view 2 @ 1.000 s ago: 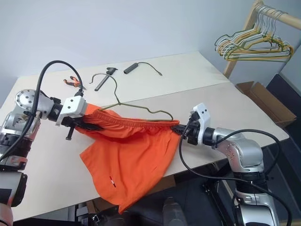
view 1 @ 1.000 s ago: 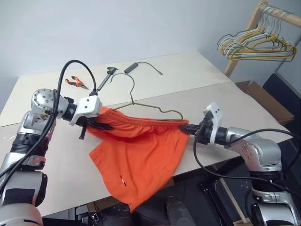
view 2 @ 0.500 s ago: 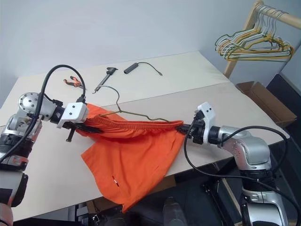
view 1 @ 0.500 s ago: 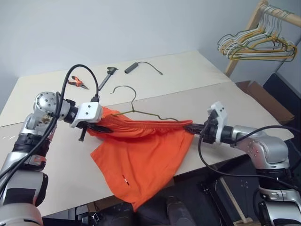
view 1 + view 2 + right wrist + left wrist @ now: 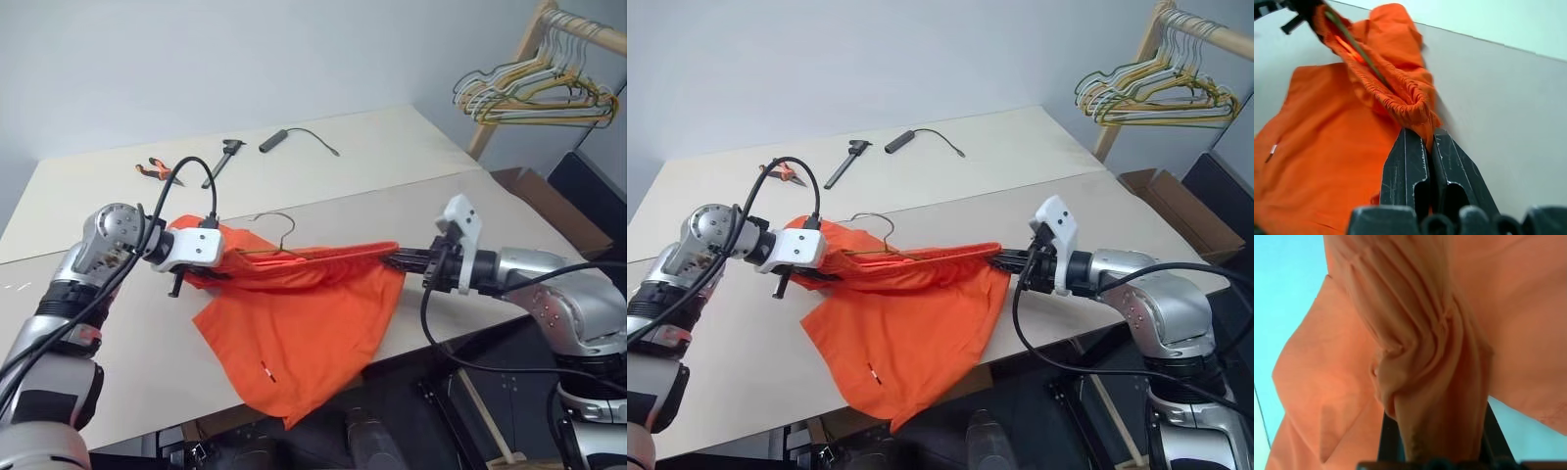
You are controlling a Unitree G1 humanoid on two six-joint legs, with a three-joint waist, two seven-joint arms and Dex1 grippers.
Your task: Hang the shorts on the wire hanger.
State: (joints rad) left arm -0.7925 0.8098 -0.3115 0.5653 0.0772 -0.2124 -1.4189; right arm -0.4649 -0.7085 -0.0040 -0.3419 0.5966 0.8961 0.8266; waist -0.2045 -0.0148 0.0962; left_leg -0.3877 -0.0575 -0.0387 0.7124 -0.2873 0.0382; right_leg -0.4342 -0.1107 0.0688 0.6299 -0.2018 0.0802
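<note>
- I am holding the shorts (image 5: 294, 313) by the waistband with both arms: the left gripper (image 5: 201, 269) is clamped on a bunched fold at one end, the right gripper (image 5: 1418, 147) is pinched on the gathered elastic at the other.
- The waistband is running taut between the two grippers, just above the desk (image 5: 411, 147); the legs are draping down and spilling over the desk's near edge.
- The wire hanger (image 5: 284, 245) is sitting along the stretched waistband, its hook standing up near the left gripper; in the right wrist view its wire (image 5: 1359, 51) is running inside the waistband opening. I cannot tell how far the far shoulder is seated.
- Handling judgement: the fabric is looking light, soft and limp, so it is following whatever is pulling it and sagging wherever unsupported. The elastic is the firmest part and the right place to grip.
- The hanger is thin and looks springy; it is likely tipping or sliding out if tension drops unevenly.
- Risk: releasing either end early is likely letting the overhanging legs drag everything off the near edge.
</note>
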